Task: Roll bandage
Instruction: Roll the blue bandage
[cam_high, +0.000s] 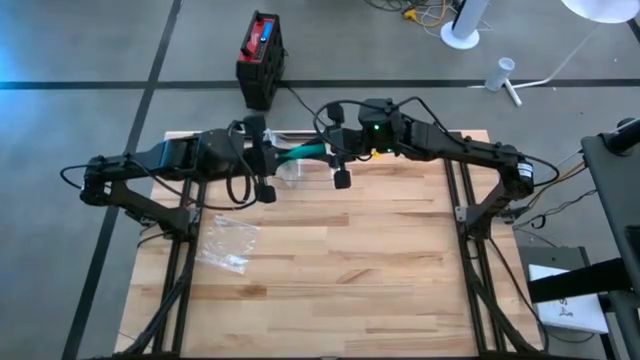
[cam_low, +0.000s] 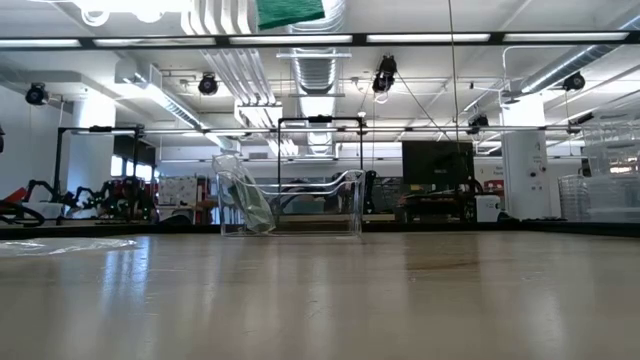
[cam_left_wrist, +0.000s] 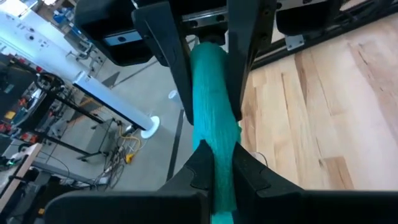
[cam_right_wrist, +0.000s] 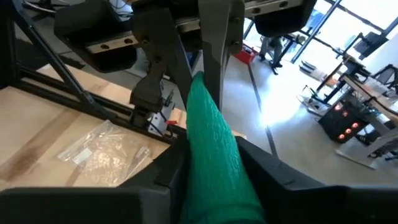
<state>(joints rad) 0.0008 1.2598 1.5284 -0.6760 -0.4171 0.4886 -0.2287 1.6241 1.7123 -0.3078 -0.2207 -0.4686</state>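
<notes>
A green bandage (cam_high: 303, 152) is held high above the table's far middle, between my two grippers that face each other. My left gripper (cam_high: 274, 152) is shut on one end of the bandage (cam_left_wrist: 211, 106). My right gripper (cam_high: 333, 152) is closed around the other end of the bandage (cam_right_wrist: 214, 149). The bandage looks like a thick, bunched strand running roughly level from one gripper to the other. In the low view only a bit of the bandage (cam_low: 290, 12) shows at the top edge. My left gripper pinches the bandage's left end (cam_left_wrist: 221, 163) between its two fingers, coming level from the table's left, along the strand. The bandage is lifted clear of the table. My right gripper has the bandage's right end (cam_right_wrist: 208, 134) between its two fingers, which lie against both sides of the thick strand. It comes level from the table's right, along the strand. That end is clear of the table too.
A clear plastic box (cam_low: 290, 205) stands on the table under the grippers. A crumpled clear bag (cam_high: 228, 243) lies at the table's left. A red and black case (cam_high: 262, 52) sits on the floor beyond the far edge. The near half of the wooden table (cam_high: 380, 290) is bare.
</notes>
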